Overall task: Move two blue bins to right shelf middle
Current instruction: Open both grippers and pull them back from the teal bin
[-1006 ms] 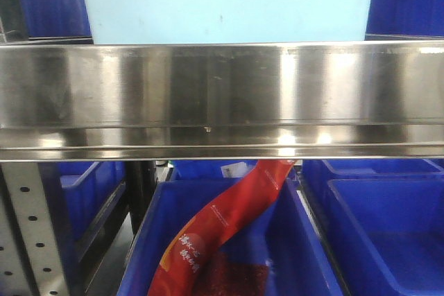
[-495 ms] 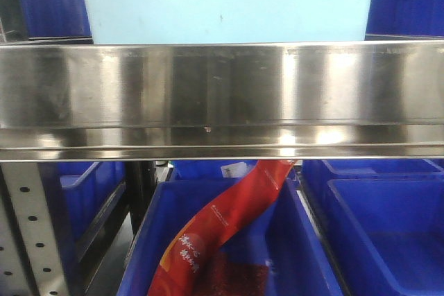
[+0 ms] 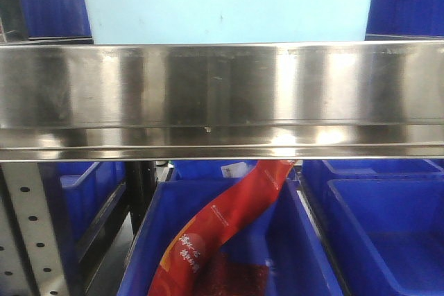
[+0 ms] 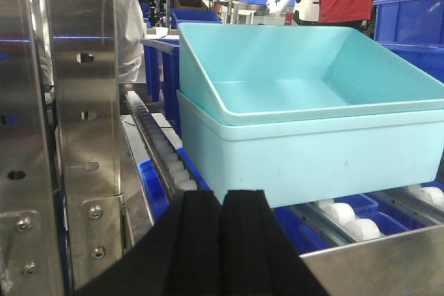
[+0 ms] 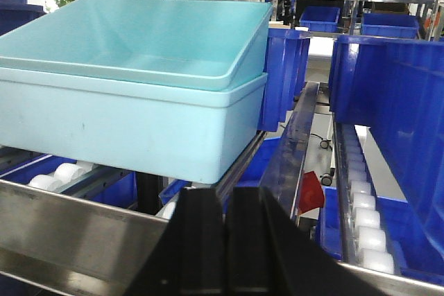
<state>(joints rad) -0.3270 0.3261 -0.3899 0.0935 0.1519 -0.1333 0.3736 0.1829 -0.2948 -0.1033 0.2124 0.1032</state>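
**Two nested bins on the roller shelf, hands withdrawn**

We see the two blue bins (image 4: 305, 129), one tilted inside the other, resting on the white rollers (image 4: 347, 216) behind the steel rail (image 3: 222, 95). The left hand (image 4: 220, 240) and right hand (image 5: 225, 240) sit pressed closed, empty, short of the bins. We judge placement possibly done; which shelf this is we cannot tell.

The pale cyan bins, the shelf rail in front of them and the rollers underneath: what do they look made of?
The two nested light-blue bins look like moulded plastic: smooth, matte, uniform colour, thick rounded rim. The shelf rail looks like brushed steel, streaked with bright reflections. The white rollers are probably plastic, being opaque and slightly glossy.
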